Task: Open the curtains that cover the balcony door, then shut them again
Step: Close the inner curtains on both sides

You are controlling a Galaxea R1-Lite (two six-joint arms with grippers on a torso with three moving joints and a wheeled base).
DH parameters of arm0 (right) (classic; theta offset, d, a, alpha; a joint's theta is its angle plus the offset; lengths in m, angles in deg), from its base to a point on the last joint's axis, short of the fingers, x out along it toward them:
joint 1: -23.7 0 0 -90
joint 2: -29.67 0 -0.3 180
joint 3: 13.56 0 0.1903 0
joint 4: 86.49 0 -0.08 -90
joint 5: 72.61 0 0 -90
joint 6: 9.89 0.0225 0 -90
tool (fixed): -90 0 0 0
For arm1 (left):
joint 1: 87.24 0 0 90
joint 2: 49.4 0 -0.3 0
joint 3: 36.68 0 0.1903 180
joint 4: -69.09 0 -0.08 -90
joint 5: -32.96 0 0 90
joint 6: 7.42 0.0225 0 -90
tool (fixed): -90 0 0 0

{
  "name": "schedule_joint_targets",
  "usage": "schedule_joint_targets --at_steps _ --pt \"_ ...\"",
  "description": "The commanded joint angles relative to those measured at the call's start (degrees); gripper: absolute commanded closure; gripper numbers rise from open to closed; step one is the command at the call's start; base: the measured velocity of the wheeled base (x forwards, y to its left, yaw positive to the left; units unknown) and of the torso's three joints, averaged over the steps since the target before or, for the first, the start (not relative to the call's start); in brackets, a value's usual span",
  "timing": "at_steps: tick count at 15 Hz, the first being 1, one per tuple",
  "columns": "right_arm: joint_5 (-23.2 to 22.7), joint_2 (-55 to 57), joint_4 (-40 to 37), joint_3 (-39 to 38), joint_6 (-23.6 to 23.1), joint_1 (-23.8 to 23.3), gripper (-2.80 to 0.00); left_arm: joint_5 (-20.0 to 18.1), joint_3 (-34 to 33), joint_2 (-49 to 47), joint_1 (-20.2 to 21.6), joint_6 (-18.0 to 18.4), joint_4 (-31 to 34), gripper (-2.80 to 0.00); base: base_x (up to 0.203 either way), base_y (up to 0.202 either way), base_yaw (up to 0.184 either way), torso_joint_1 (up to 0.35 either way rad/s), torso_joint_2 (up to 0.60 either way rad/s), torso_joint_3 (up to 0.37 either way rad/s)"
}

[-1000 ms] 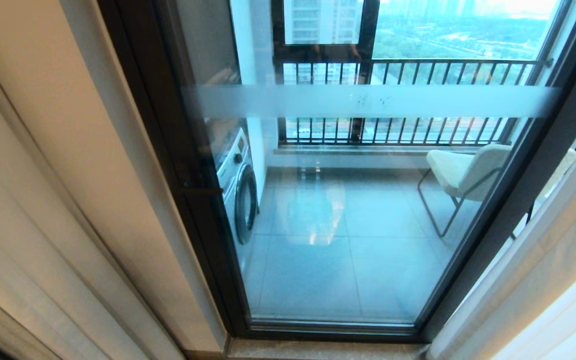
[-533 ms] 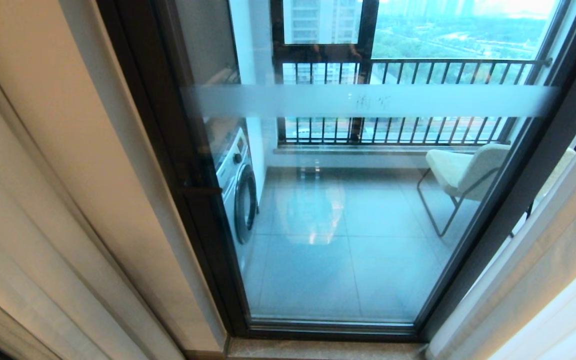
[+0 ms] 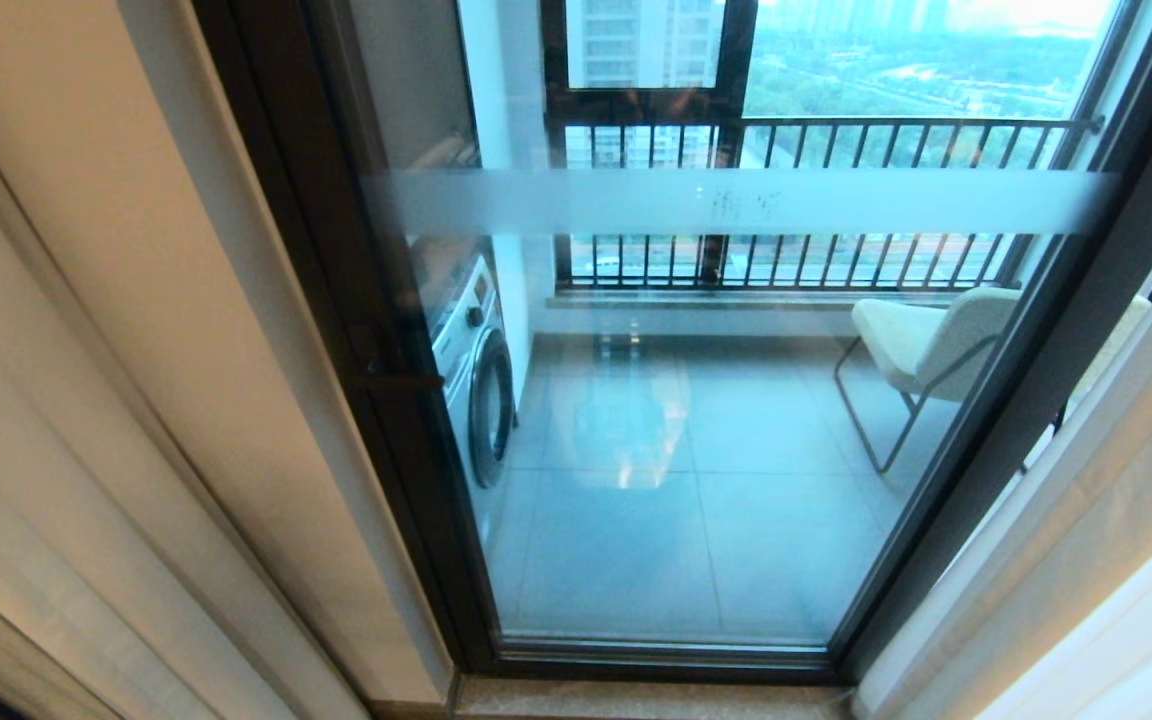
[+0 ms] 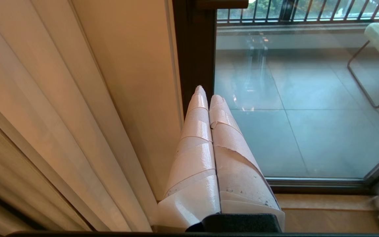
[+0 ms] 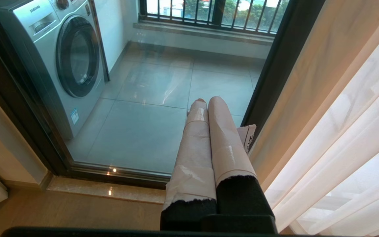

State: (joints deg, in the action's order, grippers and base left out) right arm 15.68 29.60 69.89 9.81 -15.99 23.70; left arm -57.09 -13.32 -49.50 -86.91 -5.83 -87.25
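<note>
The balcony door (image 3: pixel 696 480) is a tall glass pane in a dark frame, crossed by a frosted band (image 3: pixel 736 203), and it stands uncovered straight ahead. The curtains are drawn aside. One cream panel (image 3: pixel 86 350) hangs in folds to the left of the door, a sheer white one (image 3: pixel 1116 560) to the right. Neither arm shows in the head view. My left gripper (image 4: pixel 208 93) is shut and empty, low beside the left curtain (image 4: pixel 61 115) and the door frame (image 4: pixel 196 49). My right gripper (image 5: pixel 207 100) is shut and empty, next to the sheer right curtain (image 5: pixel 350 138).
Behind the glass are a washing machine (image 3: pixel 476 370) on the left, a pale chair (image 3: pixel 926 340) on the right and a black-barred railing (image 3: pixel 816 130). A stone threshold (image 3: pixel 636 700) runs under the door. Wooden floor (image 5: pixel 77 210) lies before it.
</note>
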Motion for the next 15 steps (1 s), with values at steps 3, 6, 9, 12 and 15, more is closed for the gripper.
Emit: schedule_joint_targets --at_steps 3,6,9,12,15 --pt "-0.1 0.1 0.1 0.0 -0.1 0.0 0.0 0.7 0.1 -0.1 0.0 3.1 -7.8 0.0 0.0 0.0 0.0 0.0 0.0 0.0" --pt "-0.1 0.1 0.0 0.0 -0.1 0.0 0.0 2.5 0.1 -0.1 0.0 7.4 -15.6 0.0 0.0 0.0 0.0 0.0 0.0 0.0" --pt "-0.1 0.1 0.0 0.0 -0.1 0.0 0.0 4.1 0.4 -0.1 0.0 8.6 -18.1 0.0 0.0 0.0 0.0 0.0 0.0 0.0" --pt "-0.1 0.1 0.0 0.0 -0.1 0.0 0.0 4.4 0.5 -0.1 0.0 9.1 -18.0 0.0 0.0 0.0 0.0 0.0 0.0 0.0" --pt "-0.1 0.1 0.0 0.0 -0.1 0.0 0.0 4.3 0.4 -0.1 0.0 9.7 -17.5 0.0 0.0 0.0 0.0 0.0 0.0 0.0"
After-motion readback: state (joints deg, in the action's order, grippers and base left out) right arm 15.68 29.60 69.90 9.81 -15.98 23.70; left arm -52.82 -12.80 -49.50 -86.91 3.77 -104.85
